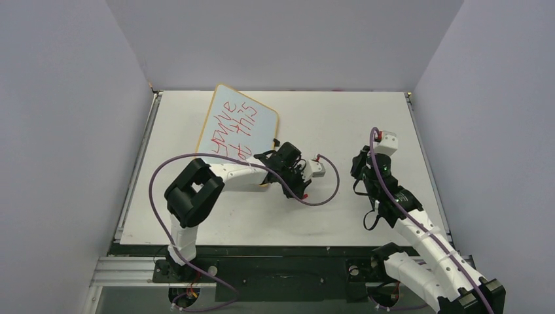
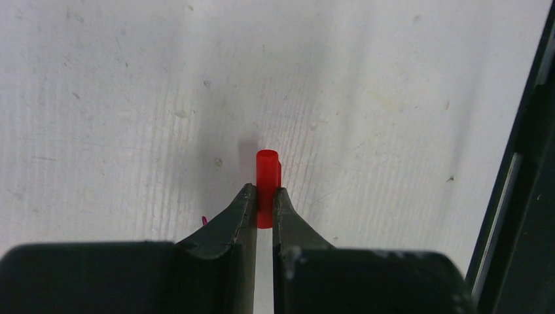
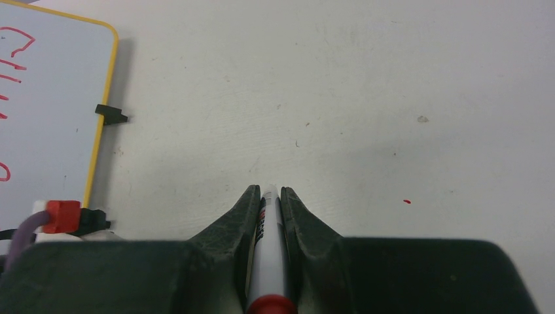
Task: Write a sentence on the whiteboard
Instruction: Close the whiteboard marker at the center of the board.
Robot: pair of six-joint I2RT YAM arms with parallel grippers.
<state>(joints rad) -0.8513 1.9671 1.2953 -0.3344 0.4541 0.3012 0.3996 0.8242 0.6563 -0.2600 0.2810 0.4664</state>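
The whiteboard (image 1: pixel 252 118) lies tilted at the table's back left, with a yellow frame and black clips. The sentence (image 1: pixel 234 127) is on it in red, in two lines reading "you've got this". My left gripper (image 1: pixel 294 185) is just off the board's near right corner. It is shut on a small red marker cap (image 2: pixel 266 171), held close over the table. My right gripper (image 1: pixel 360 165) is to the right of the board. It is shut on a white marker (image 3: pixel 268 248) with a red end, its tip hidden between the fingers. The right wrist view shows the board's edge (image 3: pixel 99 144) and some red strokes (image 3: pixel 14 52).
A black clip (image 3: pixel 111 115) sticks out from the board's frame. The left wrist's red and white camera block (image 3: pixel 60 216) with its purple cable lies near the board's corner. A black rail (image 2: pixel 523 196) runs along the table's edge. A red speck (image 3: pixel 407 201) marks the table.
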